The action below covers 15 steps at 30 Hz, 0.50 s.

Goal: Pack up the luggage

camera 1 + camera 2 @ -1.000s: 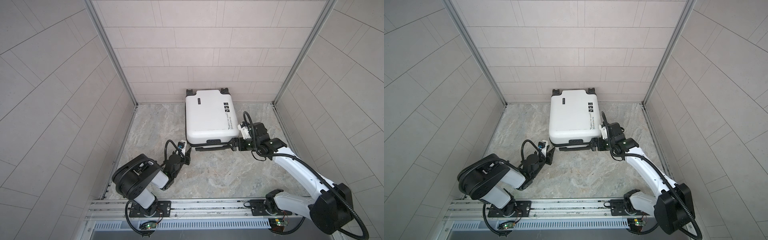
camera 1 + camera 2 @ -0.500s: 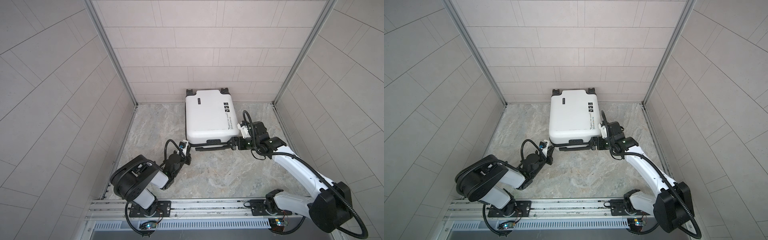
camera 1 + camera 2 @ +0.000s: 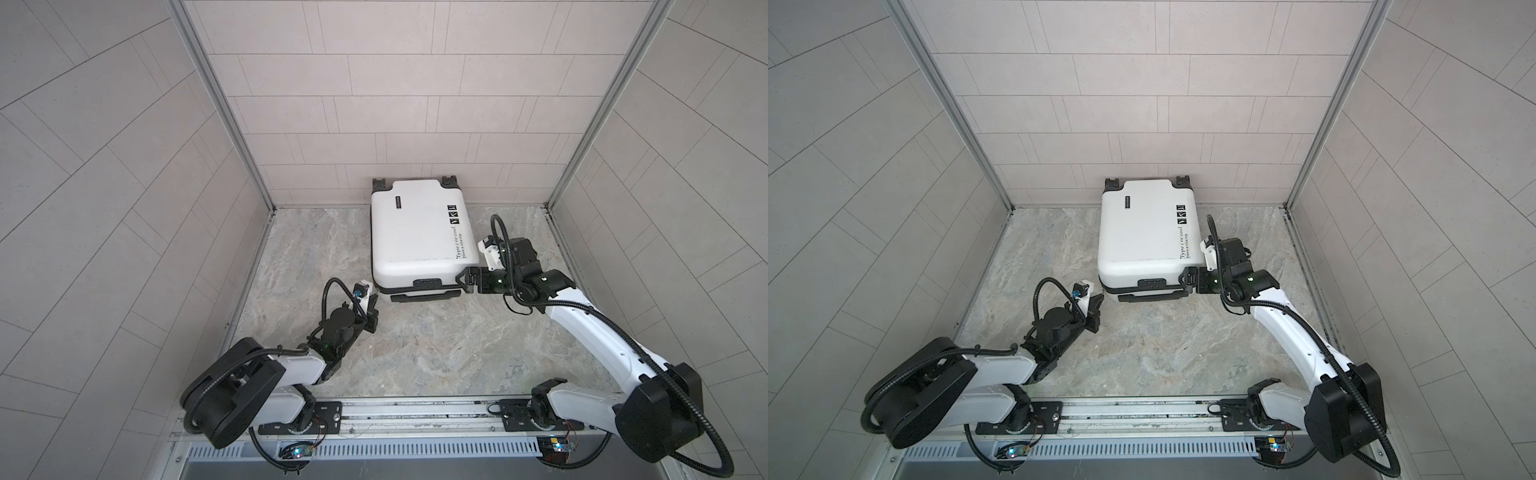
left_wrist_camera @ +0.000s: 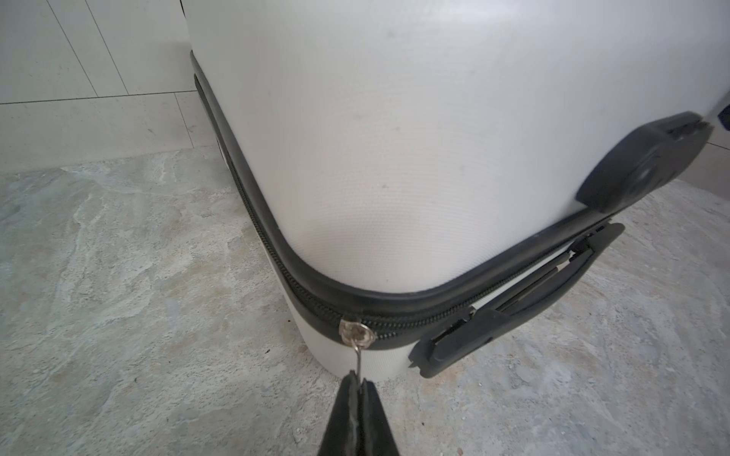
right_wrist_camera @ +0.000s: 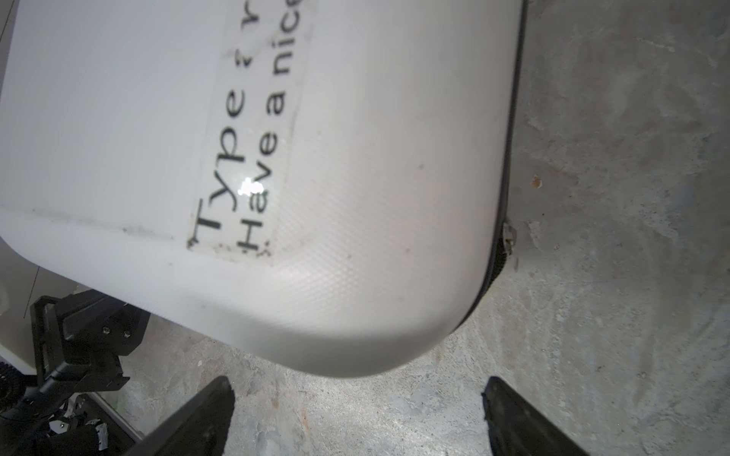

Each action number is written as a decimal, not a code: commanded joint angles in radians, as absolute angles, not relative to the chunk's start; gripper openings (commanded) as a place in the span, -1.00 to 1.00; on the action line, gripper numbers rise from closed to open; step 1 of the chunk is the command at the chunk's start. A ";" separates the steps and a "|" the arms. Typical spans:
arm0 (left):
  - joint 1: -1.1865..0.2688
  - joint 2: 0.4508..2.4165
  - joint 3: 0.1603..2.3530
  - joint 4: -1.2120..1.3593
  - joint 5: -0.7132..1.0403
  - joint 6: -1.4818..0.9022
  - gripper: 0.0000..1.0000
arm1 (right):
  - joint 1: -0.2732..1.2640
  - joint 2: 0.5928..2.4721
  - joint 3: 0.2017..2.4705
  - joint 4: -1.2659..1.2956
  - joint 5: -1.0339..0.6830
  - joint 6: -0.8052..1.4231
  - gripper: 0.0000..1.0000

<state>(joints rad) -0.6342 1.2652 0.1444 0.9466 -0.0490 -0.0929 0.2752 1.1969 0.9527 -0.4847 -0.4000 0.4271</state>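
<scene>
On the luggage (image 5: 375,237), the printed text (image 5: 253,150) is running off the right wrist frame's edge after "Have a nic". The end of the zipper pull (image 4: 357,357) is hiding between the pressed-together tips of the left gripper (image 4: 358,386). In both top views the small black label (image 3: 397,202) is reading as a blur

The luggage (image 4: 395,118) shell looks finely dimpled, softly glossy white plastic, its zipper pull (image 4: 356,335) shiny metal, the floor (image 4: 118,276) matt marbled stone.
</scene>
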 commanded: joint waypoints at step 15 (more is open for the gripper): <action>-0.632 1.154 0.216 0.693 0.077 -0.149 -1.00 | 0.108 1.238 0.855 -0.071 -0.592 0.715 1.00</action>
